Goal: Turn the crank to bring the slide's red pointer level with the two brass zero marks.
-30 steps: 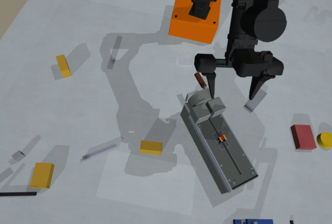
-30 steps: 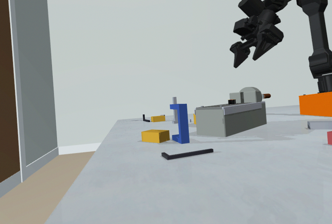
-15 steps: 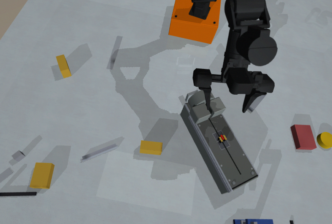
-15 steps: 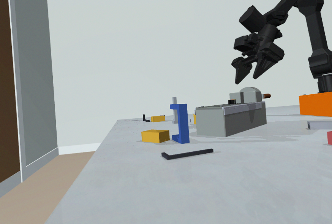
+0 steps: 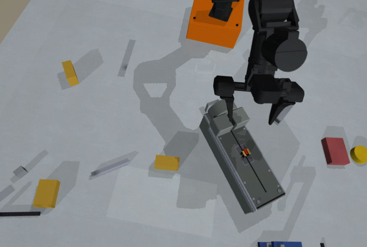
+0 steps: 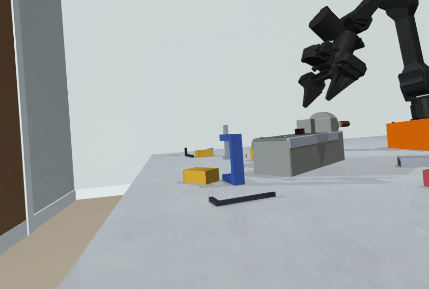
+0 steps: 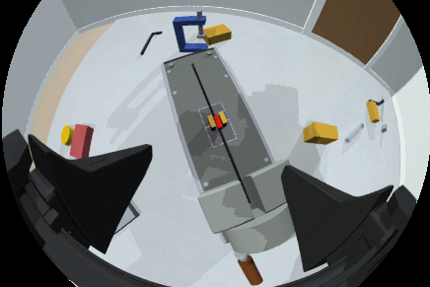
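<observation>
Gripper: your gripper (image 6: 320,96) hangs spread wide and empty, above the machine (image 5: 241,161) at right of centre in the top view.
Handle: the brown handle (image 7: 250,269) sticks out at the wrist view's bottom centre, untouched.
Pointer: the red pointer (image 5: 245,151) sits mid-slide between brass marks; alignment too fine to judge.
Risk: descend off-line and you may strike the grey housing (image 7: 246,208), not straddle the handle.
Containers: none visible.

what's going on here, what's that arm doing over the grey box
A single robot arm hangs its gripper above the crank end of a grey slide machine, fingers wide open and holding nothing. The brown crank handle sticks out below, untouched. On the machine's top, the red pointer sits between the two brass marks midway along the slot. Loose blocks lie around the table.
</observation>
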Robot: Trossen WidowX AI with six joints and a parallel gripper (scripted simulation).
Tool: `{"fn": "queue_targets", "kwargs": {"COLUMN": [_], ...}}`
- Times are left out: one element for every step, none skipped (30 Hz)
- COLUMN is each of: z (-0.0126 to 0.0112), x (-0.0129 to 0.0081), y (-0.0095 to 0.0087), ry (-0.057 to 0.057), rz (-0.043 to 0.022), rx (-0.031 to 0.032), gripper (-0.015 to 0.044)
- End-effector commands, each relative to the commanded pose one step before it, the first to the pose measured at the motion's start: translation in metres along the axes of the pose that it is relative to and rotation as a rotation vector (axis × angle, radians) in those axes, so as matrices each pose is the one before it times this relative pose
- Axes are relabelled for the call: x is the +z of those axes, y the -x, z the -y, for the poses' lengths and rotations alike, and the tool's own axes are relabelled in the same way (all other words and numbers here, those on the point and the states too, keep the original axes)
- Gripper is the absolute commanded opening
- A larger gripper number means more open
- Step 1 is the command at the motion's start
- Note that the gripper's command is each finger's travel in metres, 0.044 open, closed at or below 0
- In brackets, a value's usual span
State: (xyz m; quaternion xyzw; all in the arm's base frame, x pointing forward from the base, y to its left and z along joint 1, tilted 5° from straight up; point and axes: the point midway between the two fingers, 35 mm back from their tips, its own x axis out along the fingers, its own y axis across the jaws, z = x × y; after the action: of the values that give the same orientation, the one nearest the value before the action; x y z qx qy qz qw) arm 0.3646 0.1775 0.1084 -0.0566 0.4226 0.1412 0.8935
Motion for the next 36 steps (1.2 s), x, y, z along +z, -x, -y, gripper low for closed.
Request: {"fn": "queue_targets", "kwargs": {"z": [-0.00085, -0.00075, -0.00071, -0.00067, -0.00062, -0.00045, -0.00026, -0.00008, 0.00077, 0.00226, 0.00360, 0.00407, 0.00374, 0.00341, 0.00308, 0.00274, 0.00240, 0.00206, 0.00173, 0.00140, 0.00107, 0.00074, 0.00043, 0.00012, -0.00018, -0.00047, -0.00075, -0.00101, -0.00127, -0.00124, -0.00083, -0.00029, 0.00000, 0.00000, 0.00000, 0.00009], "x": [0.00694, 0.00449, 0.00437, 0.00422, 0.00404, 0.00308, 0.00180, 0.00059, -0.00058, -0.00177, -0.00305, -0.00385, -0.00402, -0.00417, -0.00430, -0.00441, -0.00450, -0.00457, -0.00462, -0.00465, -0.00466, -0.00466, -0.00463, -0.00459, -0.00454, -0.00447, -0.00439, -0.00429, -0.00418, -0.00337, -0.00197, -0.00065, 0.00000, 0.00000, 0.00000, -0.00048], "y": [0.00768, 0.00571, 0.00591, 0.00608, 0.00621, 0.00501, 0.00305, 0.00103, 0.00053, 0.00159, 0.00268, 0.00328, 0.00333, 0.00337, 0.00340, 0.00342, 0.00343, 0.00344, 0.00344, 0.00343, 0.00341, 0.00338, 0.00335, 0.00331, 0.00327, 0.00322, 0.00316, 0.00310, 0.00303, 0.00246, 0.00146, 0.00048, 0.00000, 0.00000, 0.00000, -0.00064], "ry": [-0.0039, 0.0006, 0.0006, 0.0006, 0.0006, 0.0005, 0.0003, 0.0001, 0.0035, 0.0104, 0.0174, 0.0210, 0.0211, 0.0211, 0.0211, 0.0212, 0.0212, 0.0213, 0.0214, 0.0215, 0.0216, 0.0217, 0.0218, 0.0219, 0.0221, 0.0222, 0.0223, 0.0225, 0.0227, 0.0189, 0.0114, 0.0038, 0.0000, 0.0000, 0.0000, 0.0000], "rz": [0.00289, -0.00022, -0.00024, -0.00026, -0.00028, -0.00024, -0.00015, -0.00005, -0.00043, -0.00114, -0.00144, -0.00098, -0.00015, 0.00069, 0.00152, 0.00235, 0.00317, 0.00398, 0.00478, 0.00557, 0.00634, 0.00710, 0.00784, 0.00855, 0.00925, 0.00992, 0.01056, 0.01118, 0.01176, 0.01017, 0.00628, 0.00212, 0.00000, 0.00000, 0.00000, 0.00000], "rx": [-0.00086, 0.00027, 0.00027, 0.00027, 0.00026, 0.00020, 0.00012, 0.00004, 0.00221, 0.00666, 0.01116, 0.01354, 0.01357, 0.01356, 0.01351, 0.01341, 0.01328, 0.01310, 0.01288, 0.01263, 0.01233, 0.01200, 0.01163, 0.01122, 0.01078, 0.01030, 0.00980, 0.00926, 0.00869, 0.00675, 0.00385, 0.00125, 0.00000, 0.00000, 0.00000, -0.00001], "gripper": [0.0440, 0.0440, 0.0440, 0.0440, 0.0440, 0.0440, 0.0440, 0.0440, 0.0440, 0.0440, 0.0440, 0.0440, 0.0440, 0.0440, 0.0440, 0.0440, 0.0440, 0.0440, 0.0440, 0.0440, 0.0440, 0.0440, 0.0440, 0.0440, 0.0440, 0.0440, 0.0440, 0.0440, 0.0440, 0.0440, 0.0440, 0.0440, 0.0440, 0.0440, 0.0440, 0.0440]}}
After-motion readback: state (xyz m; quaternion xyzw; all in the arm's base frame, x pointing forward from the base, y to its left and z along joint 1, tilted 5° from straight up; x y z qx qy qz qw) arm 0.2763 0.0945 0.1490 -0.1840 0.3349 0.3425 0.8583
